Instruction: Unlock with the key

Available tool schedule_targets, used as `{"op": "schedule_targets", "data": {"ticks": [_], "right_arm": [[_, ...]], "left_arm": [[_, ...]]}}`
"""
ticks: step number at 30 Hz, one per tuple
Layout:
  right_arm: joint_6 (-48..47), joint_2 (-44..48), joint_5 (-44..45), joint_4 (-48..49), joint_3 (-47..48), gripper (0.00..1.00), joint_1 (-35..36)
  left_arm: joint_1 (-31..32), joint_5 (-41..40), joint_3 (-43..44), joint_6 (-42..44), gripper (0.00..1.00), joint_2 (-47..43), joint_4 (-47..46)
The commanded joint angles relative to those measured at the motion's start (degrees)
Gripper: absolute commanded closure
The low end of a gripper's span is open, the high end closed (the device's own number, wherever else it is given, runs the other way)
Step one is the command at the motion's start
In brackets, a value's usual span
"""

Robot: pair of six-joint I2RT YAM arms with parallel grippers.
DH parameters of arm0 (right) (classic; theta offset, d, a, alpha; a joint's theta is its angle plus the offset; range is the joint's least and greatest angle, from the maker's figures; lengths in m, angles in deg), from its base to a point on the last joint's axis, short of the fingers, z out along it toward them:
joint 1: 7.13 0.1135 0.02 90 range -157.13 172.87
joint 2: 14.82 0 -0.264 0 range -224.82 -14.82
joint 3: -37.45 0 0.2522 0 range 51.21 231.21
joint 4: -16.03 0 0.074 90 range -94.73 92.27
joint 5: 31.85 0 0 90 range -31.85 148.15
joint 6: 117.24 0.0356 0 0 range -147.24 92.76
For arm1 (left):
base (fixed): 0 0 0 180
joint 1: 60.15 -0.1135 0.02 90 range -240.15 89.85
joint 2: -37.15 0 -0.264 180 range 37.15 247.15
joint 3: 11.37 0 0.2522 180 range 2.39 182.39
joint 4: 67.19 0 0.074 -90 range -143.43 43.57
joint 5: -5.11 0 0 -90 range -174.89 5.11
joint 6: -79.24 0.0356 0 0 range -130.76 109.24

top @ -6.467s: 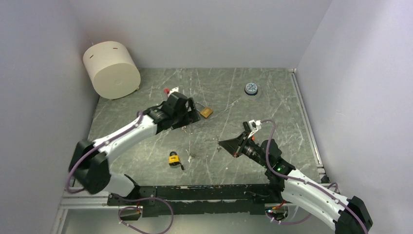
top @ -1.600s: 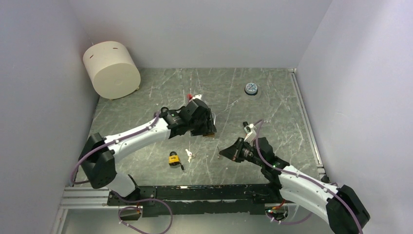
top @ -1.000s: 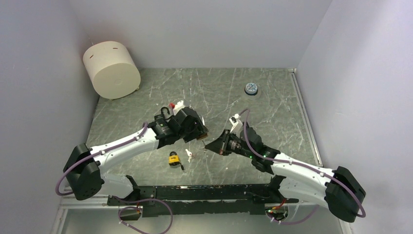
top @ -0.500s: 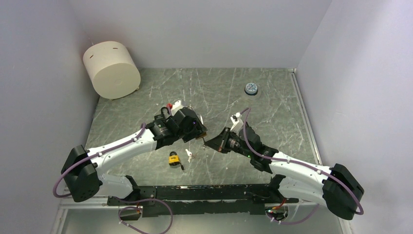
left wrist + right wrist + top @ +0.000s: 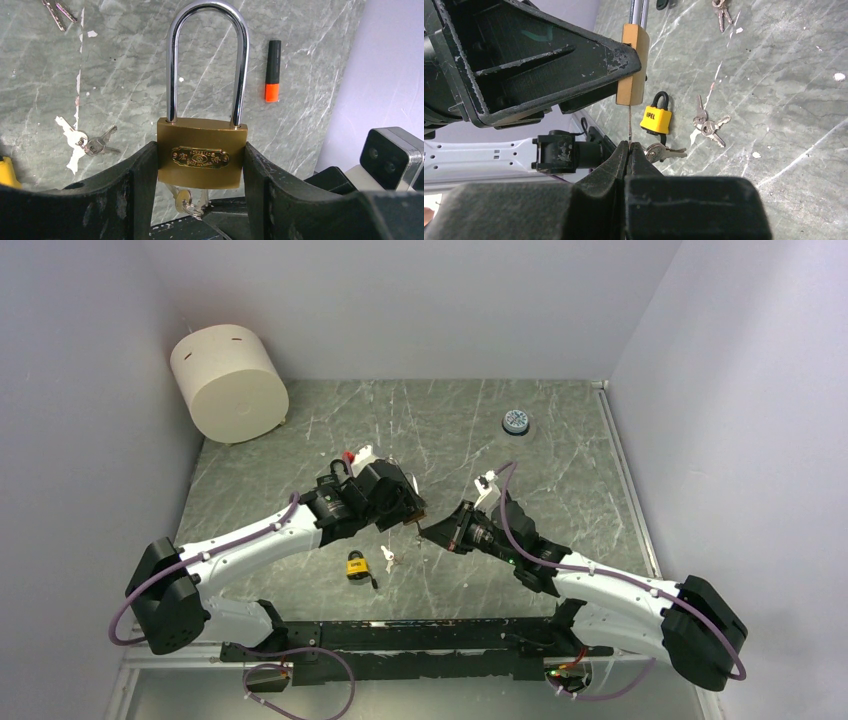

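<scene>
**A:** Where is the brass padlock [image 5: 201, 155] sitting?

**B:** It is not sitting at all. It is hanging in the air over the middle of the table [image 5: 560, 480]. The left gripper [image 5: 410, 514] is clamping it, with the jaws standing partly apart and one of the fingers [image 5: 142, 175] pressing on each narrow side of the body. The steel shackle is pointing away from the wrist and is seated in the body at both ends.

**A:** And the right gripper [image 5: 629, 146]?

**B:** It is pinching its jaws tight together on the key [image 5: 630, 127]. The blade is showing as a thin line running from the fingertips up to the underside of the padlock (how deep it is going in, I cannot tell). The spare keys [image 5: 186, 199] are dangling just beside those fingertips.

**A:** What is lying on the table?

**B:** A yellow padlock [image 5: 355, 565] is lying towards the near edge, with a loose key bunch [image 5: 390, 558] just beside it. A white roll [image 5: 228, 383] is standing in the far left corner, and a small blue disc [image 5: 516, 421] is lying near the far edge. A black and orange marker [image 5: 272, 70] is showing beyond the shackle.
</scene>
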Motion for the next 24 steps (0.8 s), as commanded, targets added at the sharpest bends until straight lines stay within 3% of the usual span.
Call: {"op": "schedule_targets", "data": {"ticks": [1, 16, 24], "right_arm": [[0.7, 0.7, 2.0, 2.1, 1.2, 1.00, 0.1], [1.3, -0.3, 5.0, -0.5, 3.0, 1.00, -0.7], [1.2, -2.5, 12.0, 0.2, 2.2, 1.00, -0.8]], "left_arm": [[0.3, 0.0, 1.0, -1.0, 0.98, -1.1, -4.2], [0.3, 2.9, 0.8, -1.1, 0.98, -0.2, -5.7], [0.3, 5.0, -0.7, -3.0, 0.97, 0.6, -8.2]]}}
